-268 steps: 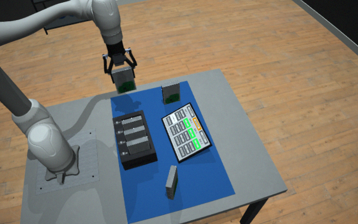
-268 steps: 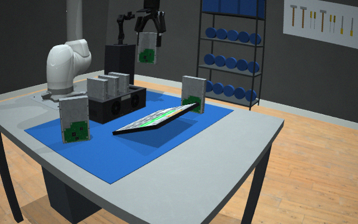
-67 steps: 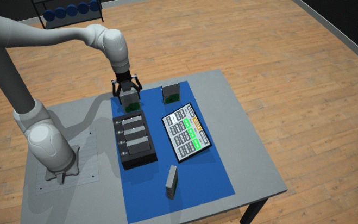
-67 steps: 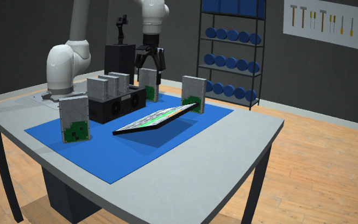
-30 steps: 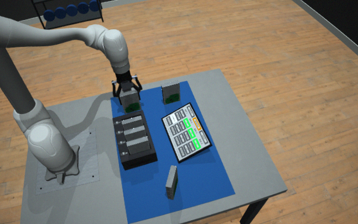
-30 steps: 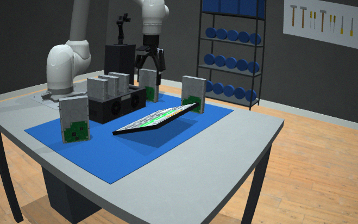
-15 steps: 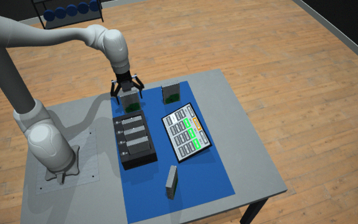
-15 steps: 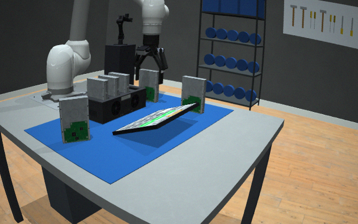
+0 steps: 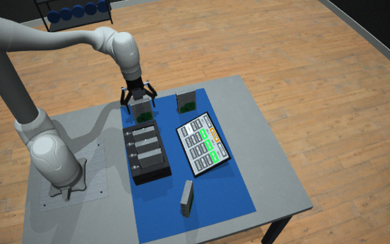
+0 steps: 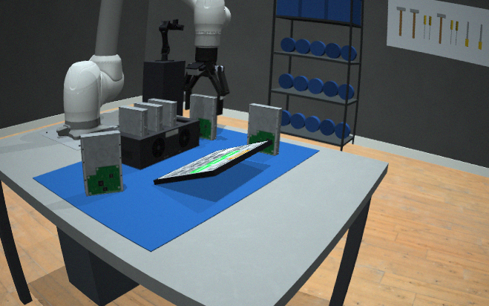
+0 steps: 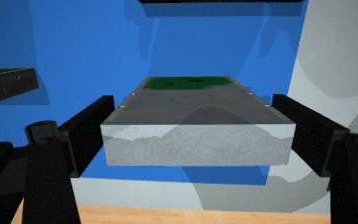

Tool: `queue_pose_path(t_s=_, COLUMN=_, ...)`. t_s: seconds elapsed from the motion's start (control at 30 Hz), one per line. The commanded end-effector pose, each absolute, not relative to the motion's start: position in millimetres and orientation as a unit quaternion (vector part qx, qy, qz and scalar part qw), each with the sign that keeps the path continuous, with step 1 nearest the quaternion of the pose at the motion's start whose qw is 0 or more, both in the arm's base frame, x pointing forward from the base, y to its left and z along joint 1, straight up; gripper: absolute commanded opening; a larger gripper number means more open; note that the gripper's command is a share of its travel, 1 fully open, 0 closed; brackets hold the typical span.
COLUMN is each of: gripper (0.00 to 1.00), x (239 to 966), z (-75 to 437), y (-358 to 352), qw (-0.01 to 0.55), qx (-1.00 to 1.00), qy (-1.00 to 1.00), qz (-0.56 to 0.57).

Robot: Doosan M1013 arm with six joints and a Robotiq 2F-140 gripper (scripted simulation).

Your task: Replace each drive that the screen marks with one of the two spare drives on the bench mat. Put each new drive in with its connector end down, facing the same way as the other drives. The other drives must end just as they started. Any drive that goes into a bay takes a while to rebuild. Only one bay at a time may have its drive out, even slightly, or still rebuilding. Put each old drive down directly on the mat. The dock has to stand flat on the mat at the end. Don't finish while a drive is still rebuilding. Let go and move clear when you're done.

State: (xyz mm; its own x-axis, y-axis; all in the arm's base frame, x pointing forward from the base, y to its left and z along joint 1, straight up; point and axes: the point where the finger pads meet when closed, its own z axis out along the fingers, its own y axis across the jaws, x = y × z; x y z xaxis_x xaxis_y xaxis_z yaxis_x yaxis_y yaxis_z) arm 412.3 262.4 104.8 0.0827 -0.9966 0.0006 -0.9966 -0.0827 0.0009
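White-grey casing clads the arm (image 9: 54,157) (image 10: 82,87), at left in the top view. Next, a black dock (image 9: 152,178) (image 10: 133,155) on the blue mat (image 9: 220,202) (image 10: 151,228) (image 11: 95,50) carries three upright drives. Beyond its far end, the gripper (image 9: 141,109) (image 10: 203,110) (image 11: 192,110) has its fingers spread astride a standing drive (image 9: 141,110) (image 10: 200,106) (image 11: 200,145), pinching nothing. Rightward stand a near drive (image 9: 186,198) (image 10: 102,159) and a far drive (image 9: 186,101) (image 10: 264,117) (image 11: 10,86); the tilted screen (image 9: 203,148) (image 10: 215,157) lies rightmost.

Top view steeply overlooking table (image 9: 268,169).
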Motion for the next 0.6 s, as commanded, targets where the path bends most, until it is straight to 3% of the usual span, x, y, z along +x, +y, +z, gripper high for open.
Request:
queue_pose_path(t_s=0.0, gripper=0.89, x=412.6, z=105.3, y=262.6, qw=0.0, qx=0.736, qy=-0.677, qz=0.0)
queue_pose_path(t_s=0.57, gripper=0.89, x=412.6, z=107.6, y=262.6, qw=0.0, qx=0.736, qy=-0.677, qz=0.0)
